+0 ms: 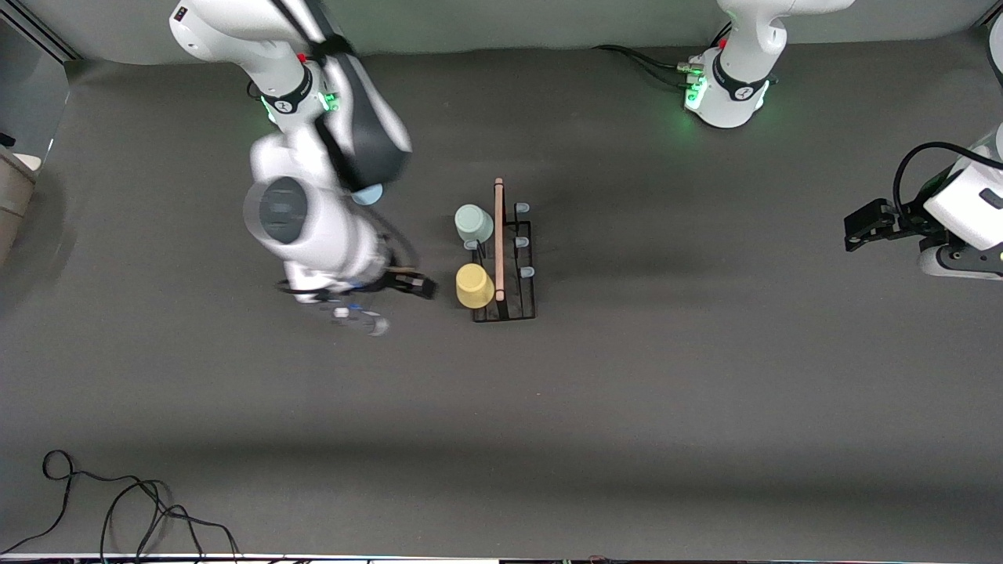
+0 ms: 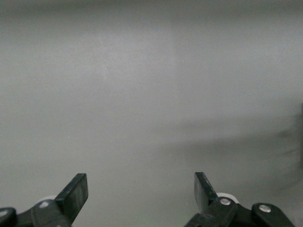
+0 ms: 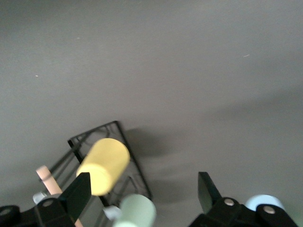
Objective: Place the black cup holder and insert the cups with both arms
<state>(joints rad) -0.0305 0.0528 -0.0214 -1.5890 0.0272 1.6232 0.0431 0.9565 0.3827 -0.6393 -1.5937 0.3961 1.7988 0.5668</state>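
The black cup holder (image 1: pixel 517 301) stands mid-table, its wooden rod handle (image 1: pixel 498 235) running along it. A pale grey-green cup (image 1: pixel 474 223) and a yellow cup (image 1: pixel 475 285) sit upside down on prongs on the side toward the right arm's end. The light blue cup (image 1: pixel 367 193) shows partly under the right arm. My right gripper (image 1: pixel 419 286) is open and empty beside the yellow cup. Its wrist view shows the yellow cup (image 3: pixel 104 165), the grey-green cup (image 3: pixel 137 213), the holder (image 3: pixel 102 135) and the blue cup (image 3: pixel 262 203). My left gripper (image 1: pixel 862 227) is open and empty and waits at its end of the table.
Three capped prongs (image 1: pixel 522 241) on the holder's side toward the left arm's end are bare. Loose black cables (image 1: pixel 117 509) lie near the front camera's edge of the table. The left wrist view shows only the grey table (image 2: pixel 151 94).
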